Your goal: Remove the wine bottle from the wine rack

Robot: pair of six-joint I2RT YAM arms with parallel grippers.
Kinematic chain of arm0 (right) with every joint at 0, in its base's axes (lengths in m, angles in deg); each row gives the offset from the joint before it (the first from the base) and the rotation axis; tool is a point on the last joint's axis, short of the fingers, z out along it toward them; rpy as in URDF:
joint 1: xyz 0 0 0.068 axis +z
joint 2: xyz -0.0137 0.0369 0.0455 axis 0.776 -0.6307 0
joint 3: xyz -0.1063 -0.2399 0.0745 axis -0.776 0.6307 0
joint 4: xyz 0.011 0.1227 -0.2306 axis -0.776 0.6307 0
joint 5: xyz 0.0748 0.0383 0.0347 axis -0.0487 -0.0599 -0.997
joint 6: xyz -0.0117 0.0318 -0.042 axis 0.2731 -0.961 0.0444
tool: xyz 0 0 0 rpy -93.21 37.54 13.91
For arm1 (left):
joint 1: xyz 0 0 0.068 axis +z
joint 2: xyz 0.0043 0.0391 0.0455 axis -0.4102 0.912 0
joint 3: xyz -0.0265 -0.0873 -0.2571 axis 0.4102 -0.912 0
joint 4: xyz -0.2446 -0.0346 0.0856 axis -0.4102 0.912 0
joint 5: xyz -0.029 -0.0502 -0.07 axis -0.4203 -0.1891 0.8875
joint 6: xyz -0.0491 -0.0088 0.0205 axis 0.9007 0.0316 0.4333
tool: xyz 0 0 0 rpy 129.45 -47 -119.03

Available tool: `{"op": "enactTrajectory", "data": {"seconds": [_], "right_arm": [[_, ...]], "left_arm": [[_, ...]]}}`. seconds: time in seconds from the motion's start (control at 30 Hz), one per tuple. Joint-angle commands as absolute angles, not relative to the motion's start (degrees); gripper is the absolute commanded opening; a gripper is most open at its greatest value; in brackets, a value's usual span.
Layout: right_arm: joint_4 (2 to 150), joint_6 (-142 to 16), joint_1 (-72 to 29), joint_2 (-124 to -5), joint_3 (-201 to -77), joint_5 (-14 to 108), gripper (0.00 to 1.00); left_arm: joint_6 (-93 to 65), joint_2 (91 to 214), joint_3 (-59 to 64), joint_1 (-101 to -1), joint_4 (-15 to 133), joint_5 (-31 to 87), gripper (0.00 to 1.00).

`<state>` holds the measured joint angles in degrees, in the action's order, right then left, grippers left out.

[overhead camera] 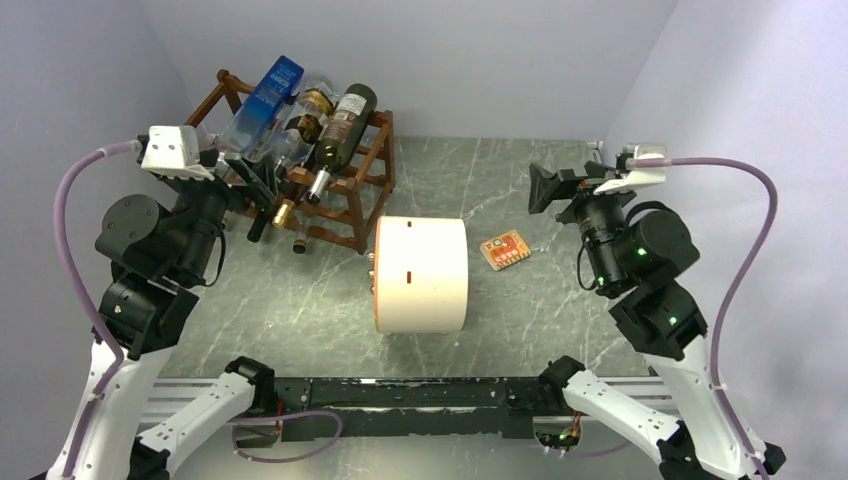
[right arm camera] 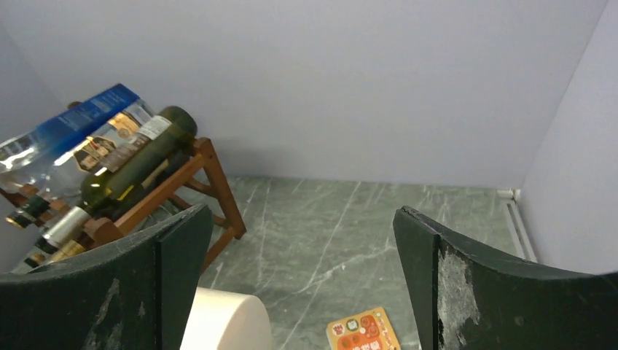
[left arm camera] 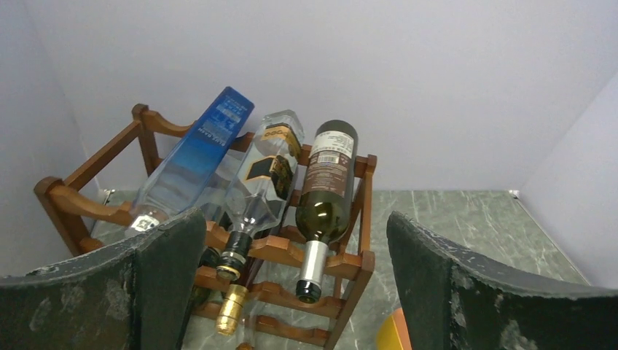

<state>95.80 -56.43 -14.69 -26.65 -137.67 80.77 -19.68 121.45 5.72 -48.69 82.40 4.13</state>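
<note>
The reddish-brown wine rack (overhead camera: 352, 188) stands at the back left and holds several bottles lying with their necks toward me. The dark green wine bottle (overhead camera: 345, 120) with a silver-capped neck lies on the top tier at the right end. My left gripper (overhead camera: 255, 185) is open and empty, just in front of the rack's left side. In the left wrist view the rack (left arm camera: 348, 261) and the green bottle (left arm camera: 328, 186) show between the left gripper's (left arm camera: 295, 217) spread fingers. My right gripper (overhead camera: 545, 187) is open and empty at the right, raised above the table. It also shows in the right wrist view (right arm camera: 302, 211).
A clear bottle with a blue label (overhead camera: 262, 100) and a clear one with a black and gold label (overhead camera: 308, 115) lie beside the green bottle. A cream cylinder (overhead camera: 420, 275) lies on its side mid-table. An orange card (overhead camera: 503, 250) lies to its right. Walls close the back and sides.
</note>
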Motion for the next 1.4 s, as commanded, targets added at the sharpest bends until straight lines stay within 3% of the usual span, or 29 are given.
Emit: {"op": "enactTrajectory", "data": {"seconds": [0.0, 0.6, 1.07, 1.37], "right_arm": [[94.18, -60.26, -16.97, -28.28, -135.4, 81.15, 1.0], [99.29, -79.22, -24.64, -37.46, -132.14, 80.93, 1.0], [103.78, -71.69, -25.81, -39.55, -130.65, 61.39, 1.0], [104.72, -68.73, -25.95, -41.65, -131.6, 49.32, 1.0]], "left_arm": [[-15.36, 121.83, 5.67, -45.03, 83.93, 5.23, 0.97], [-5.22, 125.74, 3.89, -32.52, 90.68, 20.38, 0.94], [-7.71, 135.65, 2.13, -30.74, 97.45, 42.18, 0.93], [-15.07, 145.54, 8.79, -30.79, 102.49, 41.6, 0.93]]}}
